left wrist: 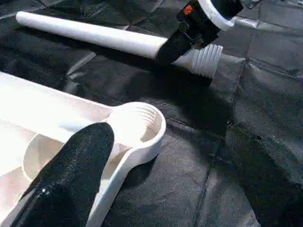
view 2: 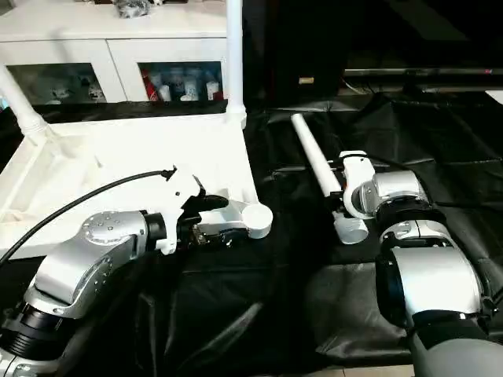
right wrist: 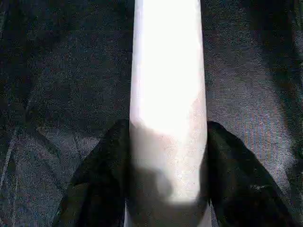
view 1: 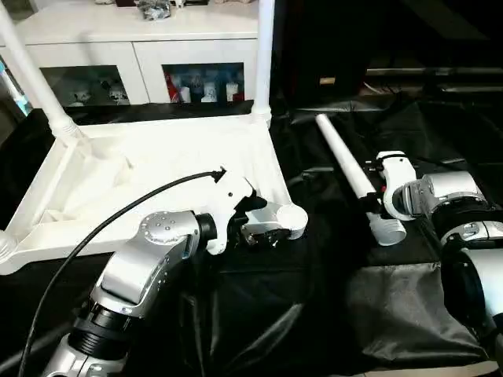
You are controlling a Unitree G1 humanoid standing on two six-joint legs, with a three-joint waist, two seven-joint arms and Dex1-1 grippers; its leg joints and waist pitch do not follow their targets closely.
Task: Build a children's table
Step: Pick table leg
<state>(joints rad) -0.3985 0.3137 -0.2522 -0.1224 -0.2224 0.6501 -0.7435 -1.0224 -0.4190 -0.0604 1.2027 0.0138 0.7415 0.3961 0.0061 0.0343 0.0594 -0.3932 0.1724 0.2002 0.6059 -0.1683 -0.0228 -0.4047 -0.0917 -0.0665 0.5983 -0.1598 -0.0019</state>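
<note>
**Tabletop upside down, three legs in, one in the right gripper**

Legs number four in the head views: two stand upright in the tabletop's far corner sockets, one at the far left (view 1: 31,78) and one at the far right (view 1: 264,55), a third is in the near left corner, cut off by the picture's edge, and a fourth lies loose on the black cloth (view 1: 314,314). Leftmost is the children's table top (view 1: 157,169), one piece, lying ribbed side up on the cloth in front of the white cabinet (view 1: 134,39).

At the top's near right corner there is one empty round socket (view 1: 292,220). The left gripper (view 1: 259,224) sits at that corner. In the left wrist view one black finger (left wrist: 71,165) lies over the top's edge just beside the socket; those jaws are wide open, not clamped on the plastic.

Right of the tabletop, well apart from it, the loose leg (view 1: 346,161) lies slanted on the cloth with its ribbed, threaded end (left wrist: 204,60) toward the robot. The right gripper (right wrist: 168,165) is at that near end. Its two black fingers (right wrist: 99,179) are pressed against opposite sides of the tube, jaws spread to the tube's width and closed on it.
</note>
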